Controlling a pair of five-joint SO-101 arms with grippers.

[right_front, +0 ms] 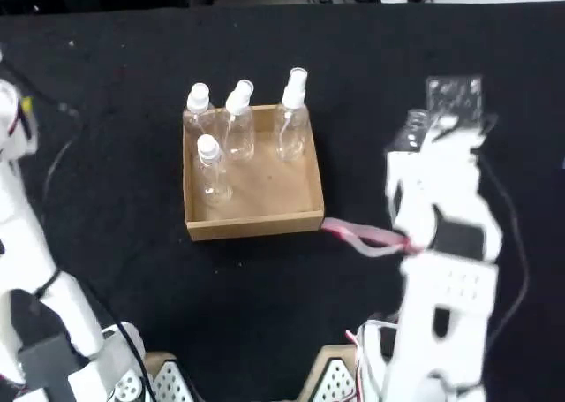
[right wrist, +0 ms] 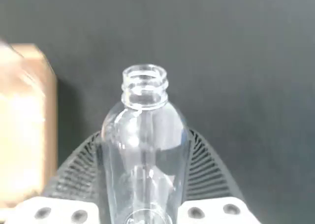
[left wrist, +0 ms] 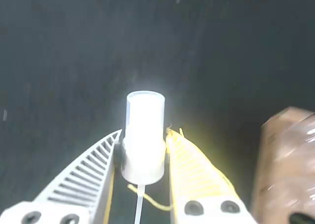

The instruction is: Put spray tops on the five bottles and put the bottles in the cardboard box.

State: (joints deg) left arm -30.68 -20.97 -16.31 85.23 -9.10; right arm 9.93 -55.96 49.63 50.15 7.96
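Observation:
My left gripper (left wrist: 143, 134) is shut on a white spray top (left wrist: 143, 150), whose thin dip tube hangs from it between the fingers. My right gripper (right wrist: 146, 135) is shut on a clear bottle (right wrist: 142, 130) with a bare threaded neck. In the high view that open-necked bottle (right_front: 412, 130) is held upright to the right of the cardboard box (right_front: 256, 221). Several clear bottles with white spray tops stand in the box, most along its far side (right_front: 240, 119). The left arm (right_front: 18, 234) is at the far left edge of the table.
The table is covered in black cloth. A pink strip (right_front: 366, 236) lies between the box's near right corner and the right arm (right_front: 446, 269). The arm bases (right_front: 335, 380) stand at the near edge. The box's edge (left wrist: 290, 170) appears in the left wrist view.

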